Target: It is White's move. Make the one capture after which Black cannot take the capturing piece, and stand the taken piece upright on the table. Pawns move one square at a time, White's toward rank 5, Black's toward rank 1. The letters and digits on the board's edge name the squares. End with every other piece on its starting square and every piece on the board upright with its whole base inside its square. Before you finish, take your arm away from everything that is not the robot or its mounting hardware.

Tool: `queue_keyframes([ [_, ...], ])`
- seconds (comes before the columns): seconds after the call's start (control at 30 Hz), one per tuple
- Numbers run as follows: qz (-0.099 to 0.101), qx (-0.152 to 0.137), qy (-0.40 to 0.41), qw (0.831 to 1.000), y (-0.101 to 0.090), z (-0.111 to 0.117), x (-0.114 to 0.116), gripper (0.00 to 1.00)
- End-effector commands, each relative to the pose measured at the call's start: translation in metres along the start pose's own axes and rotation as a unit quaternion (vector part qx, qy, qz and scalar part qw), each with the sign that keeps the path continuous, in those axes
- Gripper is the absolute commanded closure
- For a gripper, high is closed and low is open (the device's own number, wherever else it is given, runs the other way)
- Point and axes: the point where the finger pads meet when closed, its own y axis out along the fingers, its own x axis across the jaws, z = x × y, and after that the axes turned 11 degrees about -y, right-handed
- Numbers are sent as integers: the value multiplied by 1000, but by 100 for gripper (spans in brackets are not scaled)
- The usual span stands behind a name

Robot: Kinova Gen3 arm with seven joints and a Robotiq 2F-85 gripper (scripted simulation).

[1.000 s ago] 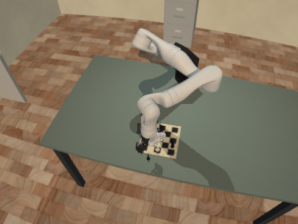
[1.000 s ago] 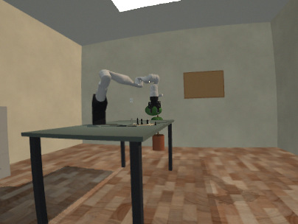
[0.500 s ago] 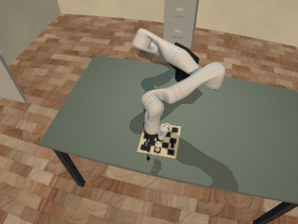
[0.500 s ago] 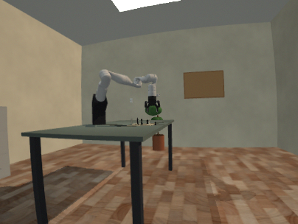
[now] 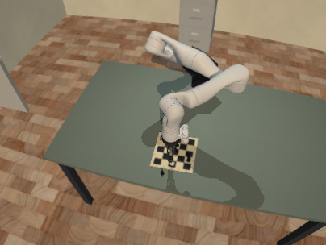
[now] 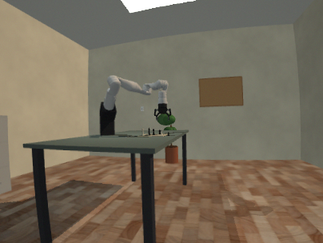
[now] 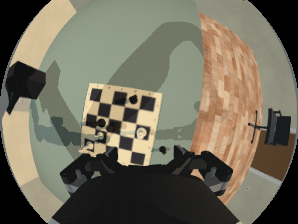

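I see the green table [image 5: 101, 117] carrying the board [image 5: 155, 162]; just off the board's near edge stands a black piece [image 5: 161, 172].

The table [image 5: 101, 109] has a dull grey-green top on dark, near-black legs. The chessboard [image 5: 194, 142] is checkered in black and cream with a pale tan border. The arm [image 5: 202, 90] is glossy white, and its pincer [image 5: 172, 155] is black. The floor [image 5: 48, 48] is a patchwork of reddish-brown and light wood blocks. The filing cabinet [image 5: 198, 20] is pale grey. The plant [image 6: 165, 119] is bright green in a rust-orange pot [image 6: 172, 154].
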Motion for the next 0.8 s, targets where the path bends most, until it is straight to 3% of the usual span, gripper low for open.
queue_keyframes([
  [0.0,-3,0,-31,1000,-3,6,-2,0],
  [0.4,-3,-1,-112,994,-5,13,-8,0],
  [0.77,-3,-1,-125,992,-6,14,-9,0],
])
